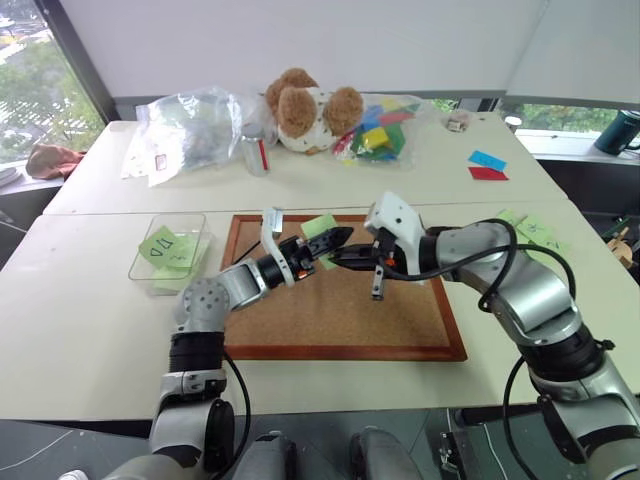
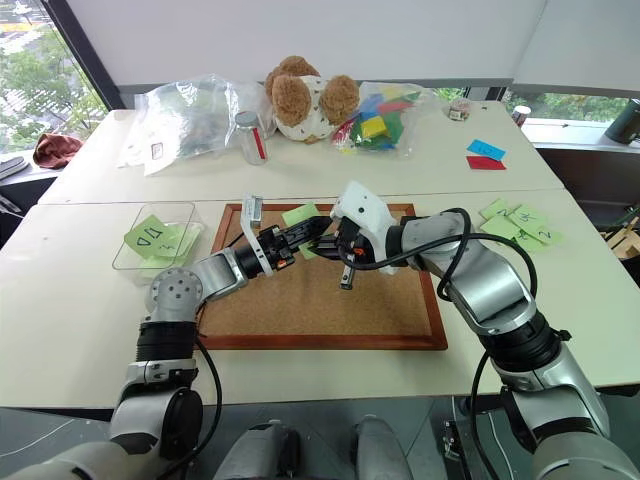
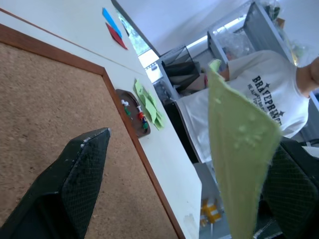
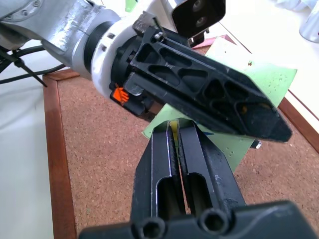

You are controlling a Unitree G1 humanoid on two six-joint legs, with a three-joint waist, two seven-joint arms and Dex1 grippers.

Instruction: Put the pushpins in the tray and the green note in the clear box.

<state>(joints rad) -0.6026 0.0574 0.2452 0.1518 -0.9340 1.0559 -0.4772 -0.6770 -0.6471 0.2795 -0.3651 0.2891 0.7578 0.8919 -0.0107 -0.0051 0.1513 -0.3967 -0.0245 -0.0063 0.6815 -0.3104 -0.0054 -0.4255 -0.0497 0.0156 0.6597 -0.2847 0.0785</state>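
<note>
Green note: light green sticky note held up over the corkboard, between the two grippers at the board's far middle.
Right gripper: right gripper has its black fingers pressed together, pinching the lower edge of the green note.
Left gripper: left gripper reaches in from the left with fingers spread; one finger stands well clear of the note, the other lies against it.
Clear box: clear box sits on the white table just left of the corkboard, with other green notes inside, the top one scrawled "DD".
Tray: small reddish-brown tray lies just past the corkboard's frame, beside loose green notes.
Pushpins: several pushpins rest in the tray.
Background: person in a white printed shirt beyond the table edge.
</note>
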